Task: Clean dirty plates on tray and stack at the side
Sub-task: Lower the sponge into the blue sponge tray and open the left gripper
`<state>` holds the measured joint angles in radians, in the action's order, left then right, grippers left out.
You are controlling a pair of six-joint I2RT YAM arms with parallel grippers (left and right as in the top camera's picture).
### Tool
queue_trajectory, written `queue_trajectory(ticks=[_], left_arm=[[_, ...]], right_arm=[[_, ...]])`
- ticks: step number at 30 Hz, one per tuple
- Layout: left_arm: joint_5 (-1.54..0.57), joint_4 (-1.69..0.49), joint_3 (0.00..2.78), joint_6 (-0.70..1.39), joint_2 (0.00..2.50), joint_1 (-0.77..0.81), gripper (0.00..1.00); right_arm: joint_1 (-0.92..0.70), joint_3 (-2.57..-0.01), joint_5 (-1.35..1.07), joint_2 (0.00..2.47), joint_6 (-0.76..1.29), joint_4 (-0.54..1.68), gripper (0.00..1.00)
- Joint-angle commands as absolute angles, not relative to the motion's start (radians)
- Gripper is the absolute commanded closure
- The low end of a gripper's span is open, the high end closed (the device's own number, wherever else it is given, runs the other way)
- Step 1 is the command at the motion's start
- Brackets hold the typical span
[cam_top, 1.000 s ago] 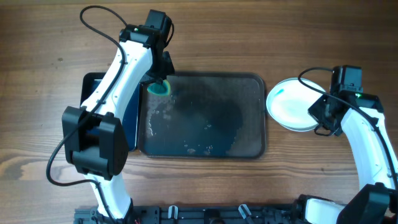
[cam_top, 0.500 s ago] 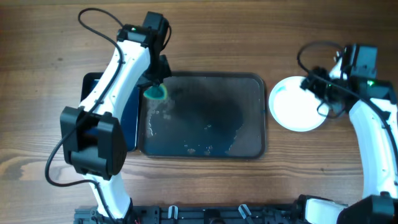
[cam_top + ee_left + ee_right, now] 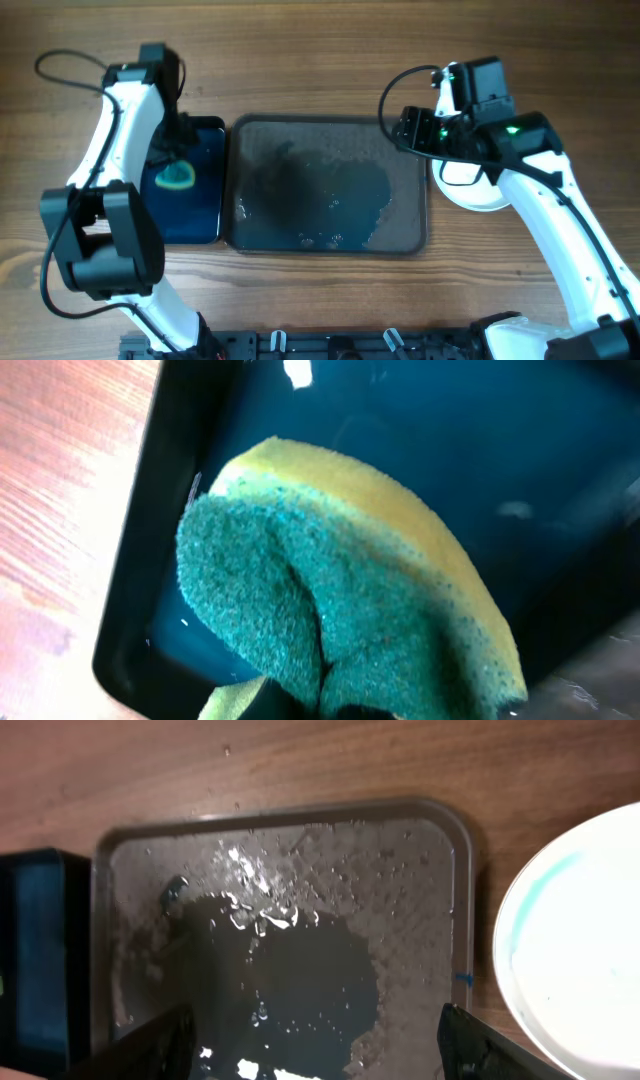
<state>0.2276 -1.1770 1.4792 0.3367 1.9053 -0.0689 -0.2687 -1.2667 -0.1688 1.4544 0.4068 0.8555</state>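
Observation:
A white plate [image 3: 470, 188] lies on the table right of the tray, partly under my right arm. The right wrist view shows the plate [image 3: 580, 940] with a faint blue streak near its left rim. The tray [image 3: 325, 240] is wet and carries no plate. My right gripper [image 3: 403, 128] hovers over the tray's far right corner. In its wrist view the right gripper [image 3: 320, 1055] is open with nothing between its fingers [image 3: 150, 1045]. My left gripper [image 3: 172, 152] is shut on a green-and-yellow sponge [image 3: 177, 178], and that sponge [image 3: 330, 590] hangs over the small black tray.
The glossy black tray [image 3: 205, 200] sits directly left of the big tray [image 3: 290, 825]. Water drops and a dark puddle [image 3: 290, 970] cover the big tray's floor. Cables arc above both arms. Bare wooden table surrounds everything.
My right gripper has let go of the plate, opened, and swung left over the tray's corner. My left arm has carried the sponge left from the big tray to the black tray.

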Motion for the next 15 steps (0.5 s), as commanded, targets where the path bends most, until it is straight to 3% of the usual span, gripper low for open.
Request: queue_trajectory(ticks=[1, 2, 3, 4, 10, 15], left_arm=[[0.258, -1.090, 1.359, 0.271, 1.893, -0.122, 0.96], [0.248, -1.080, 1.345, 0.272, 1.893, -0.127, 0.94], [0.207, -1.078, 1.343, 0.272, 1.893, -0.130, 0.70], [0.171, -1.068, 1.343, 0.271, 1.893, -0.131, 0.00], [0.086, -1.062, 1.361, 0.264, 1.854, -0.131, 0.00], [-0.108, -1.074, 1.416, 0.216, 1.703, -0.131, 0.00]], right_arm=[[-0.278, -1.268, -0.130, 1.488, 0.422, 0.856, 0.22], [-0.278, -1.268, -0.130, 1.490, 0.422, 0.856, 0.22], [-0.278, -1.268, -0.130, 1.491, 0.422, 0.855, 0.22], [-0.278, -1.268, -0.131, 1.491, 0.422, 0.853, 0.22], [-0.278, -1.268, -0.134, 1.491, 0.423, 0.846, 0.22], [-0.278, -1.280, -0.134, 1.488, 0.418, 0.857, 0.23]])
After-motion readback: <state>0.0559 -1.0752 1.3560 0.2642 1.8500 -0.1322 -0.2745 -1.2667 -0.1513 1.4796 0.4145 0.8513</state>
